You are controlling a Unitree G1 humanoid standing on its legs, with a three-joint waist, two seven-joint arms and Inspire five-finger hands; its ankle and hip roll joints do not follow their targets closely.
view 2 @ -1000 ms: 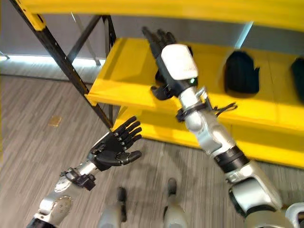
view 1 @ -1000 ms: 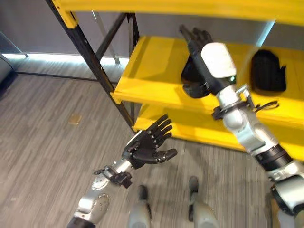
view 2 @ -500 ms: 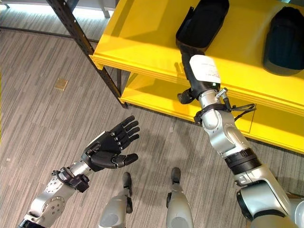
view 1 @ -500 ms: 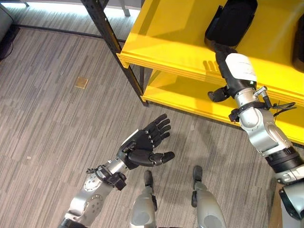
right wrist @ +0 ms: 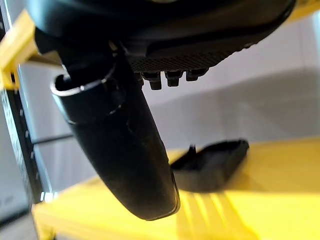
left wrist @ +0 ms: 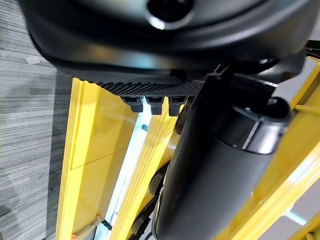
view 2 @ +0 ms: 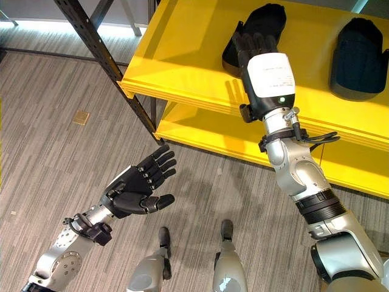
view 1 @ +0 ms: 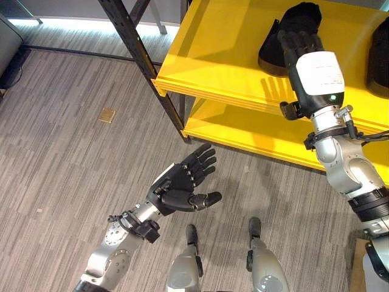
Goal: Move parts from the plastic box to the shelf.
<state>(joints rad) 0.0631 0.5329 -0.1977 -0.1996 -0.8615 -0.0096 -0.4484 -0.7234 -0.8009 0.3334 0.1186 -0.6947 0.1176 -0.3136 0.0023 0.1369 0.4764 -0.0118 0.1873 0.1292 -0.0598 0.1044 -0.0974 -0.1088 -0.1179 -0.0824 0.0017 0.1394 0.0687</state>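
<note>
— Since half a second ago the right hand (view 2: 260, 58) has stayed up over the shelf, moving mostly level, and its fingertips are now above the near black part (view 2: 255, 27). Compared with a second ago, the head camera has tipped down, so more of the floor (view 1: 67, 158) shows.

— Is the hand holding the part?

— No. The fingers look straight and spread, held in the air above the part, not wrapped round it. The right wrist view shows the part resting on the yellow board past the thumb, with nothing clamped. I'd judge it is moving clear of the part after setting it down.

— Where are the parts, then?

— On the upper board of the yellow shelf (view 1: 206, 67), lying flat, the near one close to the front edge. A second black part (view 2: 358, 58) lies further to the robot's right, apart from the first.

— And the left hand?

— The left hand (view 1: 182, 185) hovers palm-up above the floor, well short of the shelf, fingers extended, thumb out, empty. It seems parked out of the way. The plastic box isn't something I can place here.

— What's left?

— Probably a return to the box for another part.
</note>
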